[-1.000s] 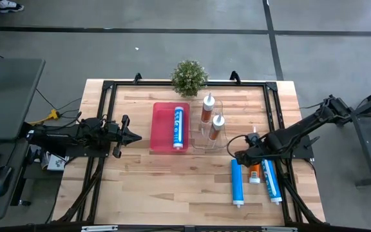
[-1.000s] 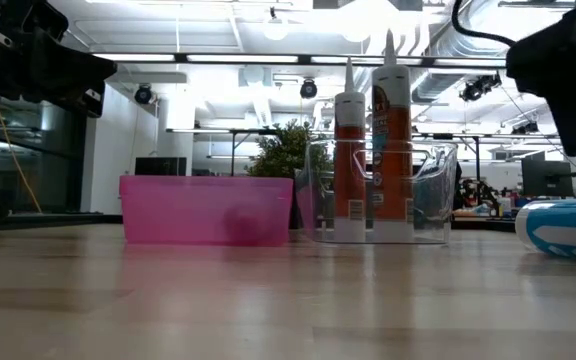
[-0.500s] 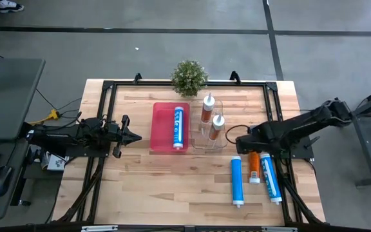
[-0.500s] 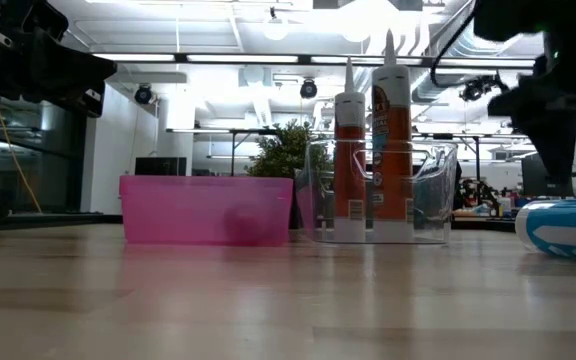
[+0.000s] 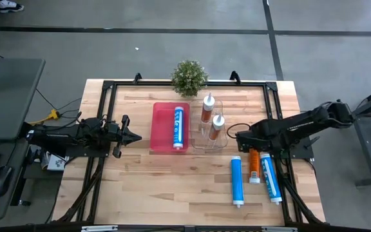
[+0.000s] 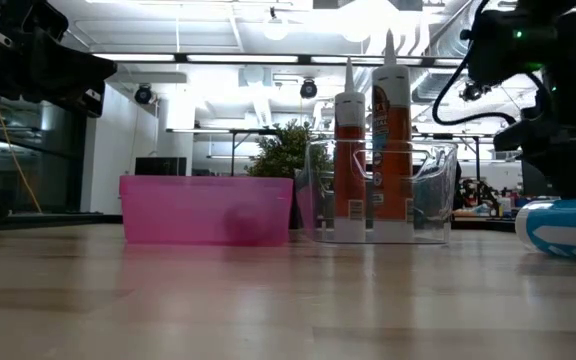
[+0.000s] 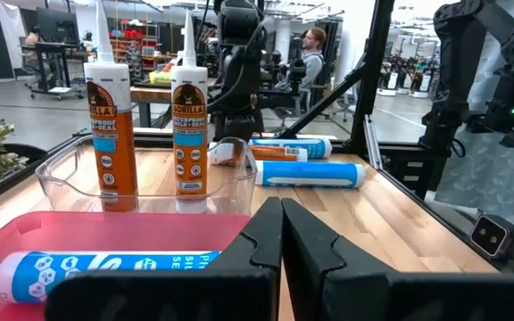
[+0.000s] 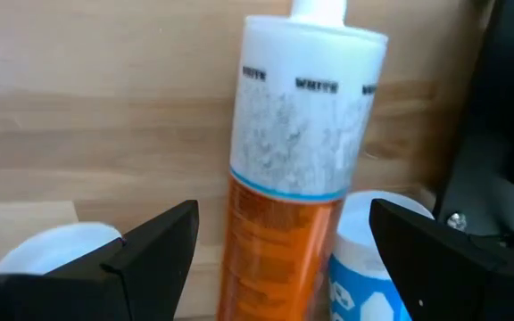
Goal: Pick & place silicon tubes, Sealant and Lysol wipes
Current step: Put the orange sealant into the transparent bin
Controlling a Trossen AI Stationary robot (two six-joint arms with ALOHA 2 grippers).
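Observation:
An orange sealant tube (image 8: 284,196) with a white nozzle end lies on the table between two blue silicone tubes (image 5: 237,181) (image 5: 270,180). My right gripper (image 8: 282,218) hangs open above it, pointing down, one finger on each side and touching nothing; in the high view it is over the tube's far end (image 5: 248,143). Two more orange sealant tubes (image 5: 207,107) (image 5: 217,127) stand upright in a clear bin (image 6: 378,195). A blue tube (image 5: 178,127) lies in the pink tray (image 5: 160,129). My left gripper (image 5: 134,136) waits shut at the table's left. The Lysol wipes are out of view.
A small potted plant (image 5: 189,77) stands at the far edge behind the tray. A black frame (image 5: 108,87) runs around the tabletop. Bare wood lies in front of the tray and bin, toward the near edge (image 5: 172,187).
My right gripper has swung toward the table's far edge and sunk lower, rolling a little about its own axis, and now hangs over the lying orange tube's nozzle end. Its fingers have stayed open. No tube has moved.

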